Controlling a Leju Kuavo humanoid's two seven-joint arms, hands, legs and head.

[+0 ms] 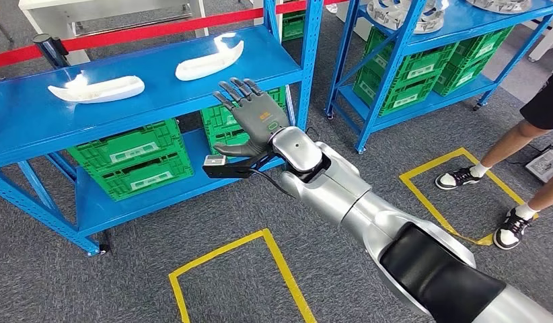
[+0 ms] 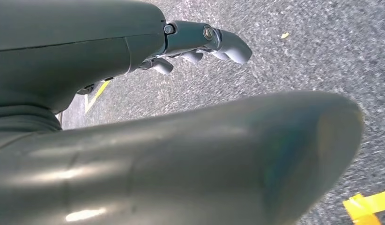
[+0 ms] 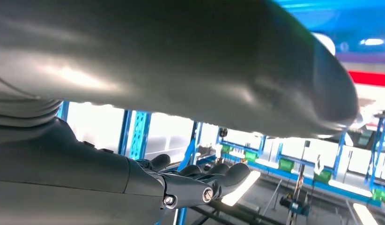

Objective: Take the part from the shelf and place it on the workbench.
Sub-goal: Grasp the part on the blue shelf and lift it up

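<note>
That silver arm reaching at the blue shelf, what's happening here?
A humanoid robot is stretching its right hand toward the blue shelf, fingers spread and holding nothing yet. Two white parts lie on the top level: the nearer part just beyond the fingertips, the other part further left. The left hand hangs over the grey floor, holding nothing. A person stands off to the right.

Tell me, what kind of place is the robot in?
Probably a factory or warehouse test area. Blue steel shelves hold white molded parts, with green plastic crates stacked below. Yellow tape squares mark spots on the grey carpet. The robot's right hand reaches toward the shelf.
</note>
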